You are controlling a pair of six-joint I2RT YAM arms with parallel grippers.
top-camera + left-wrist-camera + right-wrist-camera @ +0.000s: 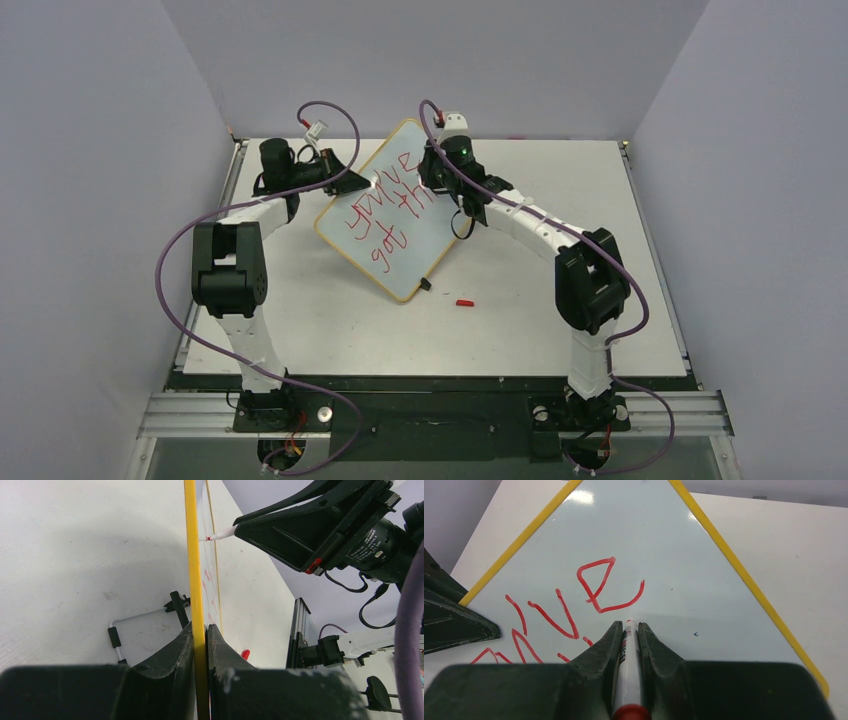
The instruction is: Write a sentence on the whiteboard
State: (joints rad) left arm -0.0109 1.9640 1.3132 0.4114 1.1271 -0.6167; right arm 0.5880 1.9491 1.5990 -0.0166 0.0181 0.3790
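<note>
The whiteboard (425,250), white with a thin yellow frame, stands propped up, turned diagonally at the table's middle back. Red handwriting, the sentence (385,215), runs across it in two lines; its far end is hidden under the right arm. My left gripper (360,182) is shut on the board's yellow edge (192,555), one finger on each side (200,626). My right gripper (440,180) is shut on a white marker (628,670), and the gripper's tips (628,625) hover just over the board (674,555) below the letters "ve" (596,587). The marker tip (220,534) meets the board's face.
A small red marker cap (464,302) lies on the table right of the board's near corner. A black clip (426,284) sits on that corner. A wire stand with black sleeves (120,635) shows behind the board. Purple walls enclose the table on three sides.
</note>
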